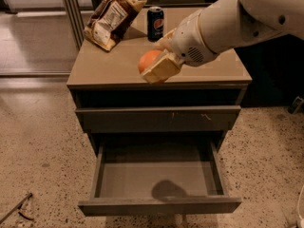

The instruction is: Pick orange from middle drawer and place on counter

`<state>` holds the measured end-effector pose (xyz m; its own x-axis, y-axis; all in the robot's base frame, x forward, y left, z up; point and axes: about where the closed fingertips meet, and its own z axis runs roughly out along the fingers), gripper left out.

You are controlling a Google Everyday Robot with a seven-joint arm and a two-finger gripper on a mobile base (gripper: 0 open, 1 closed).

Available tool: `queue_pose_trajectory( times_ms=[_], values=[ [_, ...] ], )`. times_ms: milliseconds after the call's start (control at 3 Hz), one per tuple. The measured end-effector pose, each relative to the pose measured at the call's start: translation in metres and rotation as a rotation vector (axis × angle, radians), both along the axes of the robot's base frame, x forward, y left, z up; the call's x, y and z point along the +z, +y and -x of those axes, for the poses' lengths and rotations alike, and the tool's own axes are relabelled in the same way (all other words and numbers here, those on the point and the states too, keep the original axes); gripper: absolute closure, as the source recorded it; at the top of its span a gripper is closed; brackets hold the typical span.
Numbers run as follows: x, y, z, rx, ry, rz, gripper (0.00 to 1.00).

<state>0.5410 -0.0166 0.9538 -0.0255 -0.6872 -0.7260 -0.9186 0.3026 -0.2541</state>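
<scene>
My gripper (156,63) is shut on the orange (147,59) and holds it well above the front middle of the tan counter (102,69). A tan finger pad (163,69) covers the orange's right side. The white arm reaches in from the upper right. Below, the middle drawer (159,205) is pulled out, and its grey floor shows only the arm's shadow. The drawer above it, with pale scratch marks (156,119), is closed.
A dark soda can (155,23) stands at the back middle of the counter. A brown chip bag (113,15) lies at the back left. A dark gap runs under the counter top. Speckled floor surrounds the cabinet.
</scene>
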Motion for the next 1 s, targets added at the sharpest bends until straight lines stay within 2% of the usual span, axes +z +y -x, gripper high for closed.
queue_pose_trajectory(
  times_ms=[333, 667, 1000],
  values=[
    [0.000, -0.002, 0.000, 0.000, -0.005, 0.003, 1.00],
    [0.000, -0.008, -0.010, -0.016, -0.017, 0.000, 1.00],
    [-0.001, -0.019, -0.047, -0.023, -0.063, 0.002, 1.00]
  ],
)
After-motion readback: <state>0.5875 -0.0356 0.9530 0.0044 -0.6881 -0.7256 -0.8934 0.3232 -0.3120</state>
